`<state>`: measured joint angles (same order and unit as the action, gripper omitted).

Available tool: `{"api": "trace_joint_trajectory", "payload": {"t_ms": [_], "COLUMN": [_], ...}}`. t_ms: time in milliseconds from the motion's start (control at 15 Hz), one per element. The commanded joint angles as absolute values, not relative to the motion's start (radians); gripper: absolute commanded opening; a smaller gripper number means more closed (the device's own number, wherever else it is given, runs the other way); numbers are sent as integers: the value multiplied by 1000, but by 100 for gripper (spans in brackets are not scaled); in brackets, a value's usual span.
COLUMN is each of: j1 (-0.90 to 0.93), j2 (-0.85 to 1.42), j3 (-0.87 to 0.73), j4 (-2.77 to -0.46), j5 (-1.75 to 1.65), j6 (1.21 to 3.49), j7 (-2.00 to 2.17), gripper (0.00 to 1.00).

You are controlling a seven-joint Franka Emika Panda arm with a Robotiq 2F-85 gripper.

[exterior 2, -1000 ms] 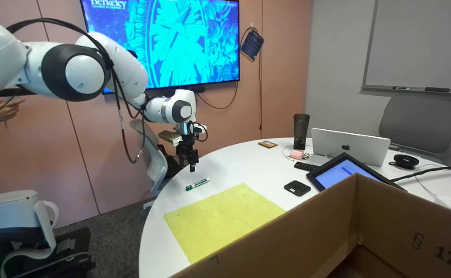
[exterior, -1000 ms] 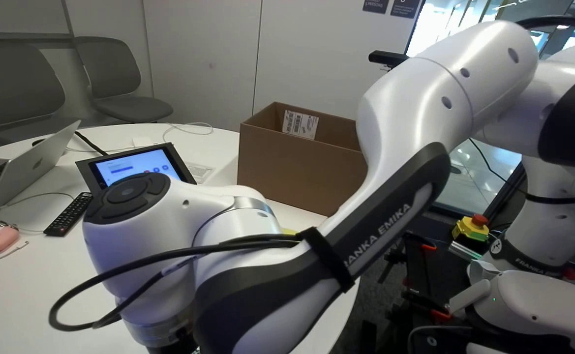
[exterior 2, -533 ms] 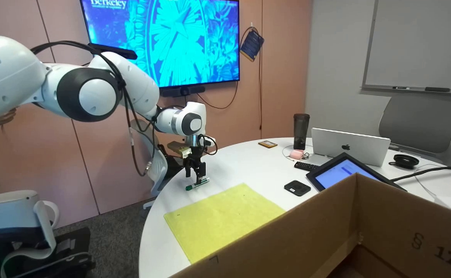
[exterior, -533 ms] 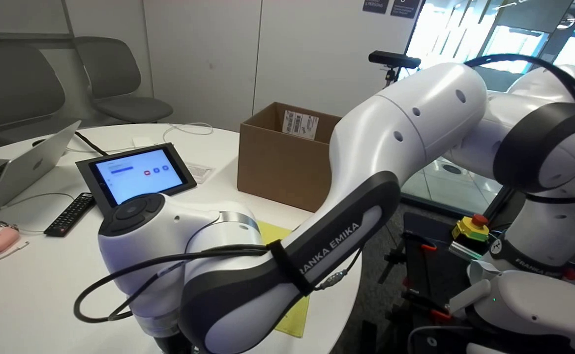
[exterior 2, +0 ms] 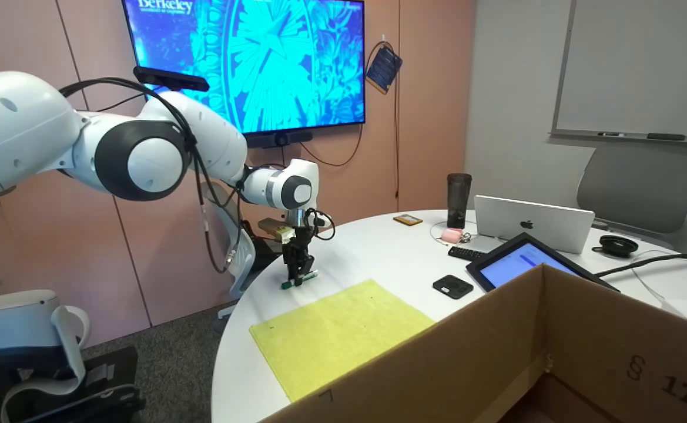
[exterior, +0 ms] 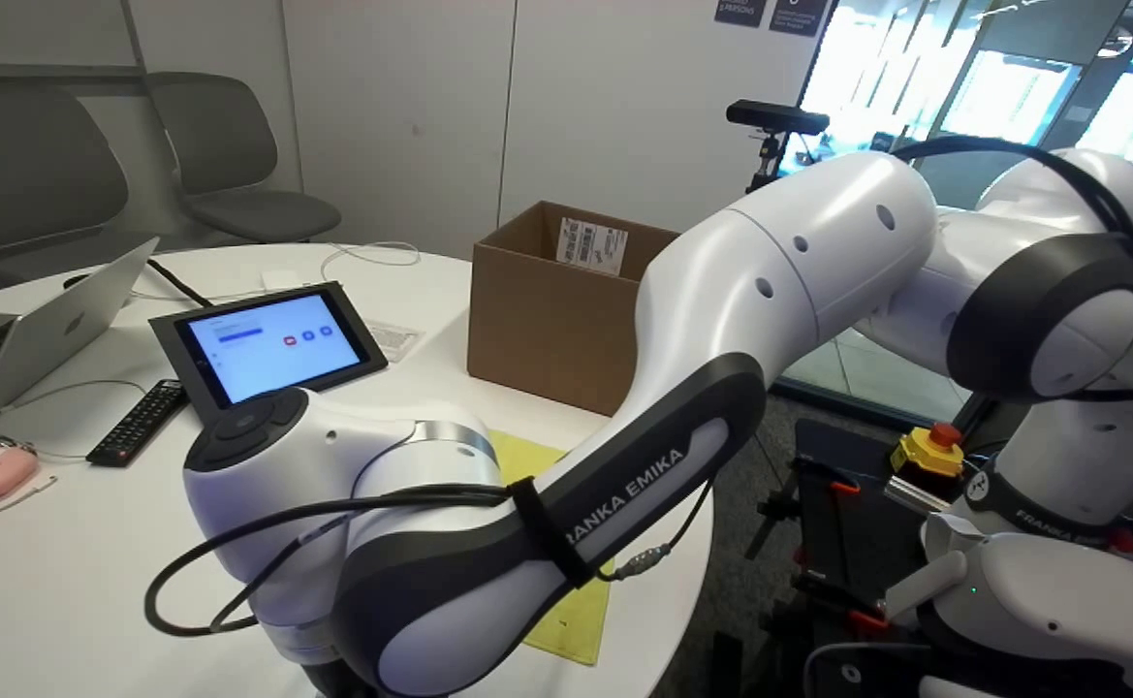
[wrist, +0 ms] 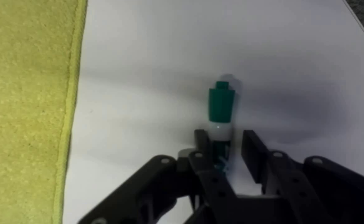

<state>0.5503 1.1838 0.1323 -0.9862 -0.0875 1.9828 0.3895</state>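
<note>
In the wrist view, a green marker (wrist: 220,116) lies on the table (wrist: 135,133) between the gripper's spread fingers, long axis twelve to six o'clock. The gripper (wrist: 226,138) stands clear at three; contact at nine is unclear. Beyond nine lies a yellow cloth (wrist: 26,112).

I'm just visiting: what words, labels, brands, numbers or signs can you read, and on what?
"RANKA EMIKA", start hidden: robot arm
"FRANKA", rest unclear: arm base
"Berkeley": wall screen
"§ 176": cardboard box
"PERSONS": wall sign
Apple logo: laptop
Too small or blurred: marker, box label, tablet, remote, other wall sign, line under "Berkeley".
</note>
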Motion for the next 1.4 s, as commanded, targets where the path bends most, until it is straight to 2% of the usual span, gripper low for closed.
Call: {"api": "trace_joint_trajectory", "payload": {"t_ms": [0,200,533,1333], "j1": [550,543,534,428], "j2": [1244,1227,1107,732], "j3": [130,140,149,118], "j4": [-877,-885,-1013,-1559], "j5": [-60,-70,-68,-21], "j6": [1920,1897,1939,2348], "j7": [366,381,387,638], "gripper": [3,6,5,6]}}
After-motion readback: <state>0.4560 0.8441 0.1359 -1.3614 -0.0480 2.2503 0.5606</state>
